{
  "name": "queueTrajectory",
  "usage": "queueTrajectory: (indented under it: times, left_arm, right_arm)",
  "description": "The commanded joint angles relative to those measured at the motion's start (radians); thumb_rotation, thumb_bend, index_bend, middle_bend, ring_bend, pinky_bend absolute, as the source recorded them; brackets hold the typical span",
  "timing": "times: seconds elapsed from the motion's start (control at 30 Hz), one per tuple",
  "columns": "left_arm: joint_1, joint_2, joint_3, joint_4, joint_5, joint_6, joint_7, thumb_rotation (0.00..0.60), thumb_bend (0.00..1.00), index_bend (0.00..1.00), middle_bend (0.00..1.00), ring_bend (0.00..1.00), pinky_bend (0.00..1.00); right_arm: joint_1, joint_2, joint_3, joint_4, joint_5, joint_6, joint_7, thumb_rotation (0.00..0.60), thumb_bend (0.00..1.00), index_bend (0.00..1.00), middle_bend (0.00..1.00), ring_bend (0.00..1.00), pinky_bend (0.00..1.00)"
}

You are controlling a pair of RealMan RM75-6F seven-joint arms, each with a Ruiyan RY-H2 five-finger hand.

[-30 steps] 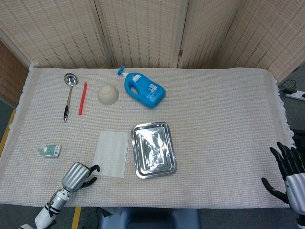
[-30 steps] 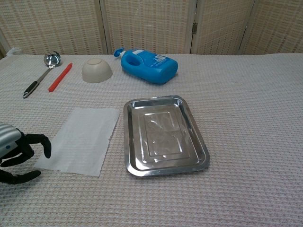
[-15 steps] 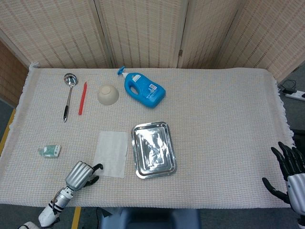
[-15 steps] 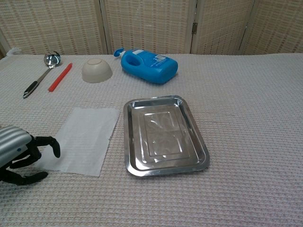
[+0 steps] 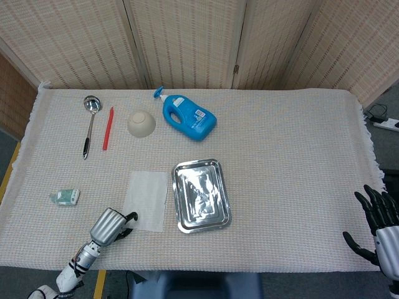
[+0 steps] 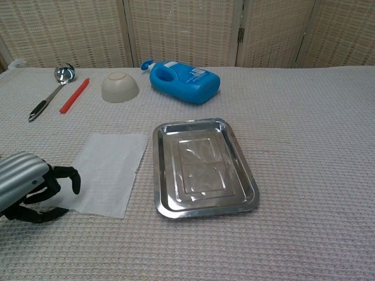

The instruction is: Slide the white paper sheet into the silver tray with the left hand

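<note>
The white paper sheet (image 5: 147, 200) (image 6: 109, 170) lies flat on the cloth, just left of the silver tray (image 5: 201, 222) (image 6: 204, 123), which holds nothing. My left hand (image 5: 111, 225) (image 6: 30, 187) is at the sheet's near-left corner, its dark fingers (image 6: 69, 176) half curled, their tips over the paper's edge. I cannot tell whether they press on the sheet. Nothing is held in it. My right hand (image 5: 378, 222) hovers with fingers spread at the table's near-right corner, far from both; only the head view shows it.
At the back stand a blue detergent bottle (image 5: 189, 116) (image 6: 185, 81), an upturned cream bowl (image 5: 141, 123) (image 6: 120, 86), a red stick (image 5: 108, 128) (image 6: 74, 95) and a ladle (image 5: 89, 125) (image 6: 50, 91). A small green-white packet (image 5: 65, 197) lies at the left.
My left hand has crept right and forward from beside the sheet until its fingertips reach the near-left corner. Paper, tray and right hand have not moved.
</note>
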Motion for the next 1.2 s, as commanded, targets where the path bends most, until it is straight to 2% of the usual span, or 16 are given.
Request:
queueTrajectory:
  times: [0.03,0.3,0.6,0.9,1.2]
  left_arm:
    - [-0.004,-0.036,0.001,0.050,0.010,0.042,-0.033,0.600,0.44,0.55,1.00,1.00,1.00]
    - [-0.002,-0.108,0.003,0.185,0.016,0.124,-0.102,0.600,0.57,0.58,1.00,1.00,1.00]
    - [-0.006,-0.121,-0.004,0.230,0.004,0.181,-0.114,0.600,0.58,0.57,1.00,1.00,1.00]
    - [-0.039,-0.080,-0.032,0.120,0.007,0.284,-0.024,0.600,0.58,0.57,1.00,1.00,1.00]
    - [-0.077,-0.067,-0.007,-0.036,0.040,0.218,0.108,0.600,0.58,0.56,1.00,1.00,1.00]
  right_arm:
    - [0.000,0.000,-0.001,-0.001,-0.001,0.000,-0.001,0.600,0.32,0.00,0.00,0.00,0.00]
    - [-0.001,0.002,-0.002,0.001,-0.006,0.004,0.003,0.600,0.32,0.00,0.00,0.00,0.00]
    - [-0.002,-0.001,-0.004,0.002,-0.011,0.003,-0.004,0.600,0.32,0.00,0.00,0.00,0.00]
    - [-0.011,0.003,-0.011,0.002,-0.035,0.027,0.006,0.600,0.32,0.00,0.00,0.00,0.00]
    - [-0.026,0.030,-0.008,0.007,-0.041,0.080,0.094,0.600,0.32,0.00,0.00,0.00,0.00]
